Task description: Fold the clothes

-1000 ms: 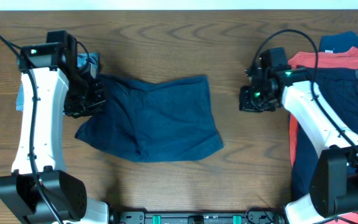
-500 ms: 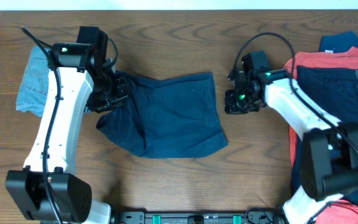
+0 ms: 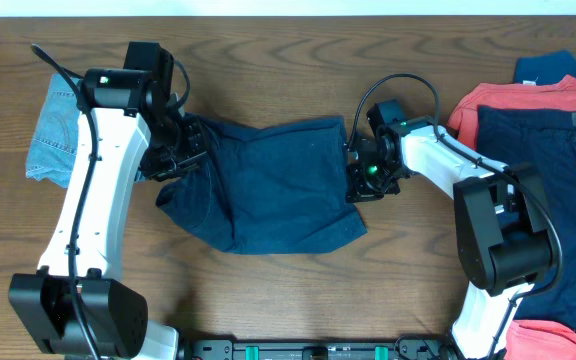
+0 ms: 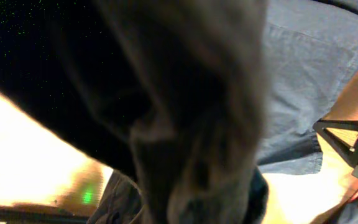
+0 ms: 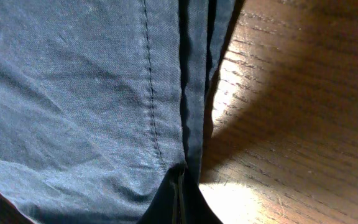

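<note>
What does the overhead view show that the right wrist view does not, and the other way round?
Only overhead: the left arm, the right arm, the light-blue denim garment at the left, the pile of coral-red and navy clothes at the right. Only right wrist: the stitched seam close up. Both: the navy shorts on the wooden table.

Navy shorts (image 4: 185, 124) blur across part of the left wrist view.

The left arm (image 3: 80, 200) has smooth white shells on its long links and black joints, ending in a black left gripper (image 3: 173, 155), with a green light (image 3: 105, 79) on the black block behind it. The right arm (image 3: 433, 158) looks the same; its black right gripper (image 3: 360, 185) carries a green lamp (image 3: 371, 169), and a thin black cable (image 3: 408, 80) loops behind it
</note>
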`<state>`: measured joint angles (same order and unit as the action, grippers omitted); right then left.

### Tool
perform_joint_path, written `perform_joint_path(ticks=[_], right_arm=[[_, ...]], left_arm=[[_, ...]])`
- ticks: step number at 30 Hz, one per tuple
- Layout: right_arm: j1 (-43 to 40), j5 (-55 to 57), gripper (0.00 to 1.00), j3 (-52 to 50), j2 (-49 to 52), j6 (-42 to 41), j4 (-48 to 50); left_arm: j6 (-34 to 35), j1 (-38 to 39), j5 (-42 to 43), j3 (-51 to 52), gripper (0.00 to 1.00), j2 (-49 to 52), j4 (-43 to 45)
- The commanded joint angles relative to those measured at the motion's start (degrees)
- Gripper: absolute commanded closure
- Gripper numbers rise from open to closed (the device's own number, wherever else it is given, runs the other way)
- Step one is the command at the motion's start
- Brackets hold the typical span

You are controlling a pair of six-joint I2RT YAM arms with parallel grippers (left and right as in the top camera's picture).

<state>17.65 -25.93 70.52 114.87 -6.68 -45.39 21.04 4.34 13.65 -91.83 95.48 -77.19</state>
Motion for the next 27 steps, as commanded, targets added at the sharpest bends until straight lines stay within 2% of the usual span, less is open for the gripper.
perform_joint_path(ticks=[1,4,9,18,27], right_arm=[[0.26,2.21,0.99,-0.15,2.47,0.98,-0.33],[0.15,3.15,0.99,-0.15,2.47,0.96,-0.52],[0.15,4.94,0.99,-0.15,2.47,0.94,-0.70],[0.15,4.98,0.99,-0.15,2.47,0.94,-0.70],[0.15,4.98,0.99,-0.15,2.47,0.96,-0.72]], left_arm=[[0.57,0.15,4.46,-0.02,0.92,0.09,1.46],[2.40,1.16,7.63,-0.02,0.92,0.09,3.69],[7.13,6.34,7.45,0.00,0.92,0.11,8.70],[18.71,18.27,-8.66,0.00,0.90,2.99,13.05],[18.95,27.30,-9.22,0.00,0.86,11.19,27.02]])
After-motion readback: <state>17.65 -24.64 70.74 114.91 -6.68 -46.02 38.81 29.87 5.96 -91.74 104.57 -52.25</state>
